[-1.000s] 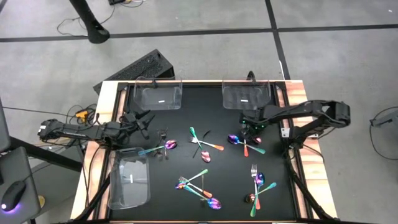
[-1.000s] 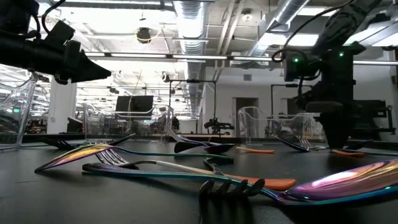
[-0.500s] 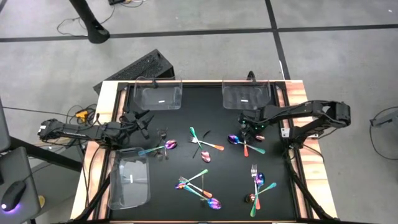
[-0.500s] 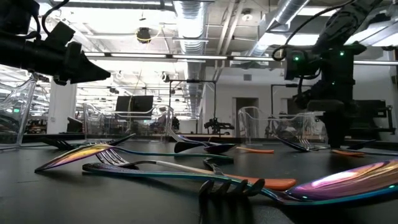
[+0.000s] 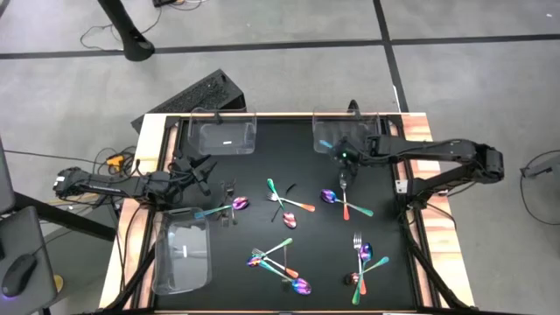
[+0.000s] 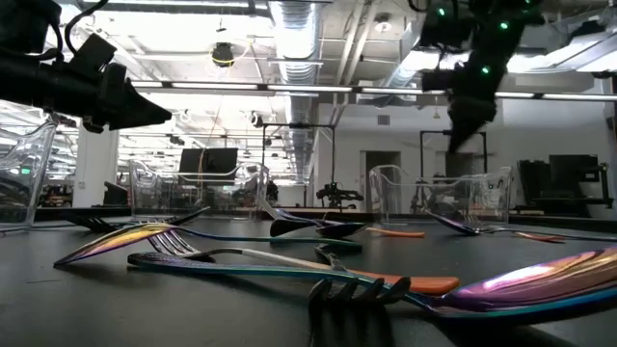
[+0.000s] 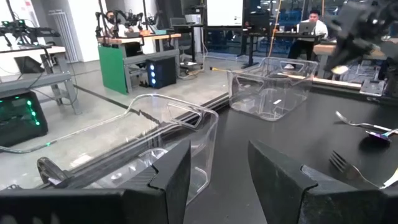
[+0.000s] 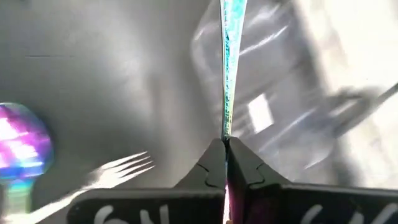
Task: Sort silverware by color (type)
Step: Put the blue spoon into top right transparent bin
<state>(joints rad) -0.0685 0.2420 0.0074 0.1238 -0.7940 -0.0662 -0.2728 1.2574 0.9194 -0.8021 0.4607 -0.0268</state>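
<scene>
An iridescent utensil (image 8: 226, 74) is pinched in the closed right gripper (image 5: 343, 157) just short of the far-right tray (image 5: 350, 131), the left gripper (image 7: 214, 180) is held open, and most silverware (image 5: 284, 262) is left unsorted nearer the front.

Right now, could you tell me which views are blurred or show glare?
Right wrist view: motion-smeared, only the right gripper and its teal utensil are sharp. Low view: ceiling lights glare, the near iridescent spoon is soft. High view: evenly lit.
</scene>
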